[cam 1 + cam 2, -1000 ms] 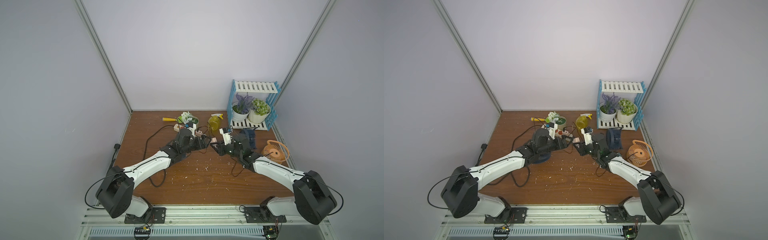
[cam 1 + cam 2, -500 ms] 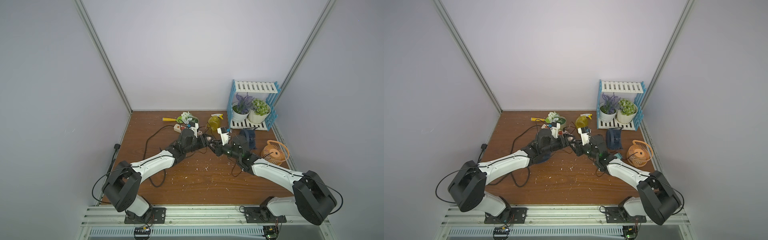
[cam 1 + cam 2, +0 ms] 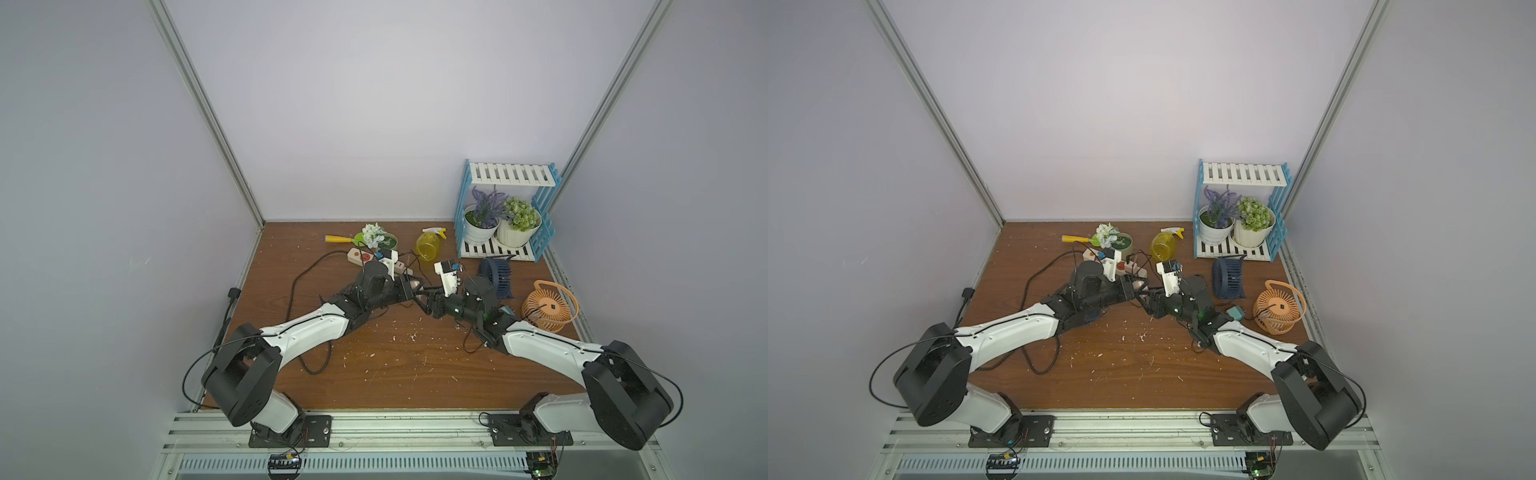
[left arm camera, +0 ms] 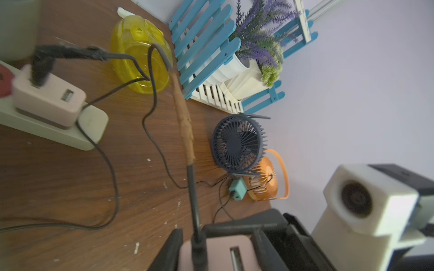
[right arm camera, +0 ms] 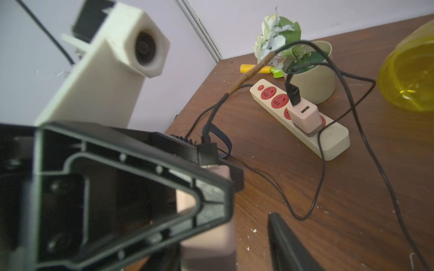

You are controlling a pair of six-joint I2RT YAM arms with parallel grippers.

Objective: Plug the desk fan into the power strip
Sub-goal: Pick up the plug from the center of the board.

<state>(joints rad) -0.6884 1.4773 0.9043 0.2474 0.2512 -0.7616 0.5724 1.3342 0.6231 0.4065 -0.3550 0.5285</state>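
Left claw (image 3: 415, 289) is clamped on a pink adapter (image 4: 220, 255) at mid-table; right claw (image 3: 430, 303) meets it tip to tip, jaws apart. Power strip (image 5: 333, 140) lies flat farther back, just left of the yellow spray bottle (image 3: 428, 248). Second pink adapter (image 5: 305, 117) sits plugged into the strip toward its right end.

Wooden table (image 3: 374, 374) bears power strip (image 5: 335, 140), blue fan (image 3: 496, 278), orange fan (image 3: 548, 307).
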